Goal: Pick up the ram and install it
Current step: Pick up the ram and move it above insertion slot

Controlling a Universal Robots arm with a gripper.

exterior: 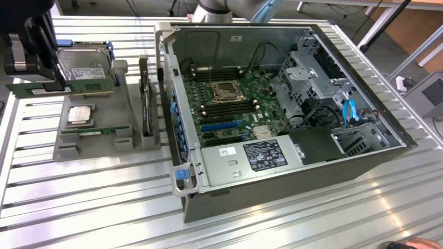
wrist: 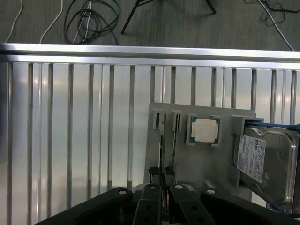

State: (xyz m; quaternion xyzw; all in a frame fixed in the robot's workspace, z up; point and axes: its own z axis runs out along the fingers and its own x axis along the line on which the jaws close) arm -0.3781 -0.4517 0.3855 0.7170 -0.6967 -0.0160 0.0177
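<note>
Currently the gripper is pressed together on the ram, which it holds level at the exterior view's far left, just beside the drive and well apart from the case. The wrist view adds the closure: two dark fingers stand close together with a thin board edge between them, above the holder's slots. It also takes in cables on the floor beyond the table.

Moving rightward in the exterior view, the grey holder carries the drive, a CPU and a second stick standing in the slot next to the CPU. A dark card stands upright at the holder's right edge. Next is the open case with its board exposed. A hand shows at the lower right corner.

Count: one gripper, two sticks (one held, one in the holder), one drive, one CPU, one card, one case.
</note>
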